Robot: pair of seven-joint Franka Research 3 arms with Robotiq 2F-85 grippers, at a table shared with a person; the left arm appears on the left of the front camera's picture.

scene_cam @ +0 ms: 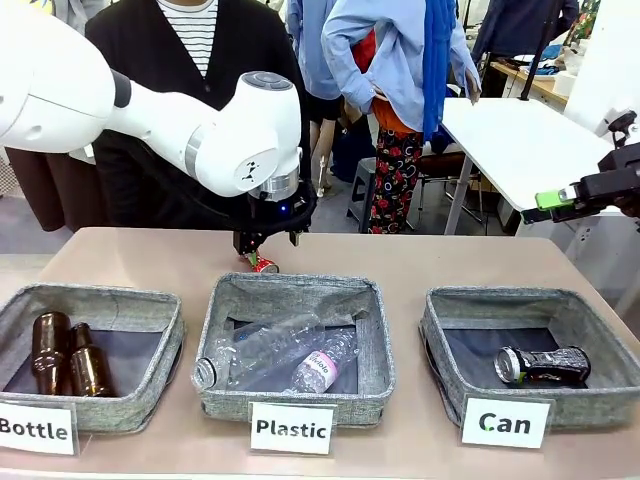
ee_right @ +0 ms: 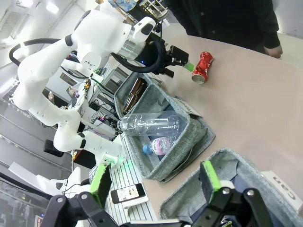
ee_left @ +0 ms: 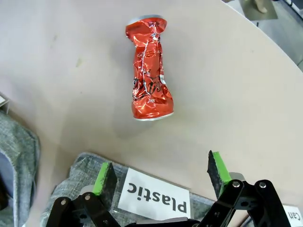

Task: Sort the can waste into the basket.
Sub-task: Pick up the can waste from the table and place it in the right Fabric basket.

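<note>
The left claw [ee_left: 161,165] is wide open and holds nothing; its two green-padded fingers [ee_left: 105,174] stand apart above the desk [scene_cam: 450,260], just behind the far rim of the Plastic basket [scene_cam: 295,285]. In the left wrist view the red can [ee_left: 149,71] lies ahead of this claw, on its side on the bare desk, not yet between the fingers. Its long axis runs away from the claw, nearly at a right angle to the line from one finger to the other, so I judge the fingers can close across the narrow crushed waist once the claw goes forward and down. The left arm is clearly the nearer one. The right claw [scene_cam: 560,200] is also fully open and empty, and it hangs high at the right edge, well apart from the red can and above the far right corner of the Can basket [scene_cam: 525,296]. The black can [scene_cam: 545,365] already lies inside that basket, so only the red can remains outside
</note>
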